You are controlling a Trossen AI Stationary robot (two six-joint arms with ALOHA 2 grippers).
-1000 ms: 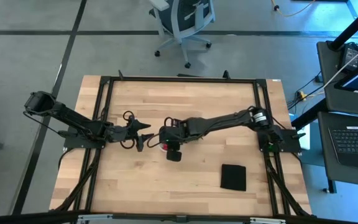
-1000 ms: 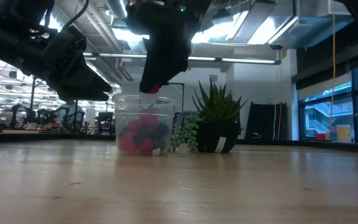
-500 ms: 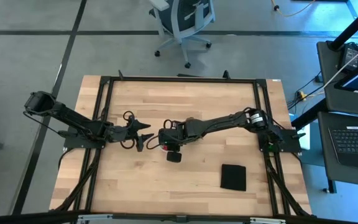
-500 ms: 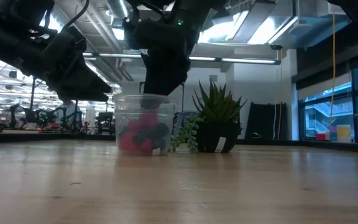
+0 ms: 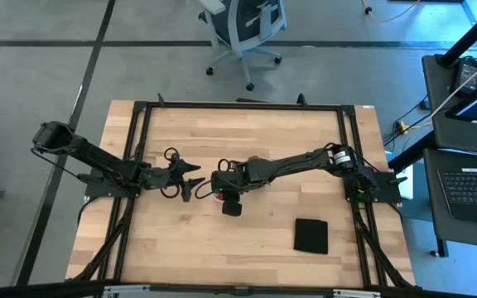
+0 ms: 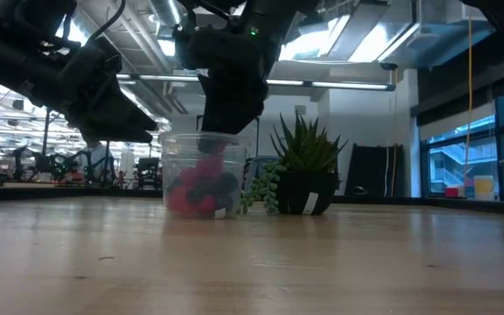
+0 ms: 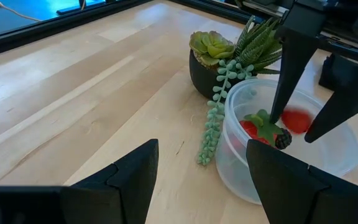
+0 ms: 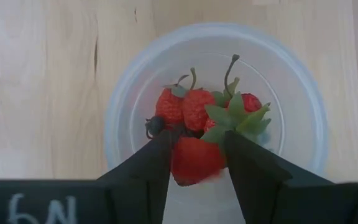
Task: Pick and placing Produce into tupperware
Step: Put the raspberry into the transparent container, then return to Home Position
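The tupperware, a round clear tub, stands on the table and holds produce: red strawberries and a dark berry. My right gripper points down into its mouth, fingers spread. Between them is one strawberry, smeared while the fingers look sharp, and apart from both. It shows large in the right wrist view. My left gripper waits open just left of the tub.
A potted green succulent with a trailing strand stands right against the tub's far side. A flat black square lies near the table's front right. Bare wood lies on the tub's near side.
My right gripper has sunk from just above the tub's rim until its fingertips stand inside the mouth, taking the red strawberry down with it. The tub and my left gripper have kept still.
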